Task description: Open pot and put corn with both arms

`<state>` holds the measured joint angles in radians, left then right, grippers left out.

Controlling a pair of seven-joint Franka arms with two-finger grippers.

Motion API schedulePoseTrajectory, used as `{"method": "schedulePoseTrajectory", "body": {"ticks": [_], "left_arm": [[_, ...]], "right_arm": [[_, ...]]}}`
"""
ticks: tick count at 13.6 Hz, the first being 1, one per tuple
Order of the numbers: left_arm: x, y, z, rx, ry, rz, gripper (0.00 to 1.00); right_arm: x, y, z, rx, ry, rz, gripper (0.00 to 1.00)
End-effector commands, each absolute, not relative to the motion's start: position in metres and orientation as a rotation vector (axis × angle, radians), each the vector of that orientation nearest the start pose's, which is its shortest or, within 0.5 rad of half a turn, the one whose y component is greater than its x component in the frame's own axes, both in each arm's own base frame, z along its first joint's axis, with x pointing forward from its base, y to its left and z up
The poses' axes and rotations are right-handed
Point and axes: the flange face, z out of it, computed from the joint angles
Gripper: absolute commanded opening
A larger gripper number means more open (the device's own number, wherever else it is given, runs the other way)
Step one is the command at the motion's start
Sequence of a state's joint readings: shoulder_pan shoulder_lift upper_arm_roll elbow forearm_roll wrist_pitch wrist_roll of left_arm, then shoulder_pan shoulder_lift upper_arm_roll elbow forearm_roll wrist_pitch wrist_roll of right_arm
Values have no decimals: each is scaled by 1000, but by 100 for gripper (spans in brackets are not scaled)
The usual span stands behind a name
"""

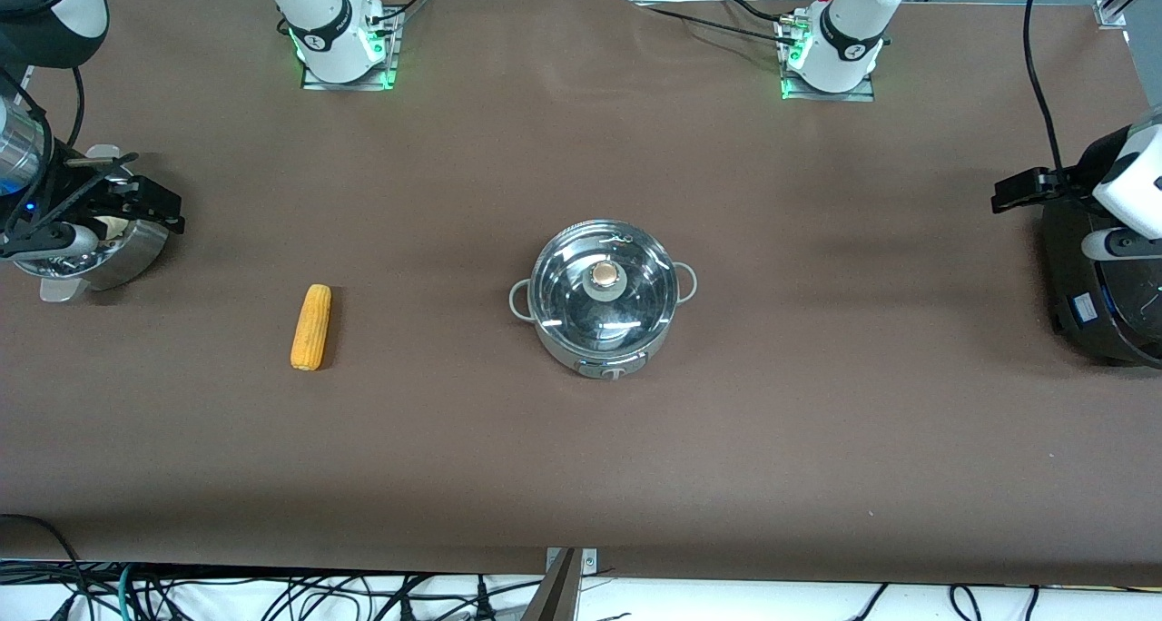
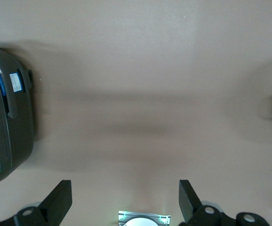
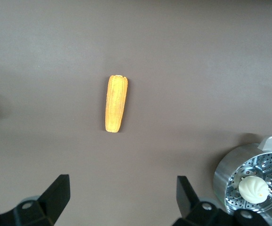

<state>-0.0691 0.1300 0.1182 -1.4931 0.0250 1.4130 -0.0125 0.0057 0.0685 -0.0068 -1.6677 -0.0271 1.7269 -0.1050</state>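
The steel pot (image 1: 604,330) stands mid-table with its glass lid (image 1: 635,308) on; the lid's knob (image 1: 605,279) is free. The yellow corn (image 1: 310,326) lies flat on the table toward the right arm's end, and also shows in the right wrist view (image 3: 116,103). My right gripper (image 1: 145,205) hangs open and empty over the steamer, apart from the corn; its own view (image 3: 121,193) shows the jaws spread wide. My left gripper (image 1: 1021,190) is open and empty beside the black cooker; it shows over bare table in its own view (image 2: 124,197).
A perforated steel steamer (image 1: 100,253) with a white bun (image 3: 253,188) stands at the right arm's end of the table. A large black cooker (image 1: 1103,285) stands at the left arm's end and shows in the left wrist view (image 2: 8,117). Brown table (image 1: 581,458) lies around the pot.
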Motion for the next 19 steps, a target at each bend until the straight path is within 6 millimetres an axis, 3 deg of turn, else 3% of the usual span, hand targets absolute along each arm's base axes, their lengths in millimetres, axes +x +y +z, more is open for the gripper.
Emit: {"method": "schedulePoseTrajectory", "body": {"ticks": [1, 19], "left_arm": [[568, 24, 584, -3062, -108, 301, 100], [571, 14, 592, -3152, -91, 268, 100]], "right_arm": [[587, -3, 558, -3176, -160, 5, 100], [587, -4, 557, -3177, -161, 5, 100]]}}
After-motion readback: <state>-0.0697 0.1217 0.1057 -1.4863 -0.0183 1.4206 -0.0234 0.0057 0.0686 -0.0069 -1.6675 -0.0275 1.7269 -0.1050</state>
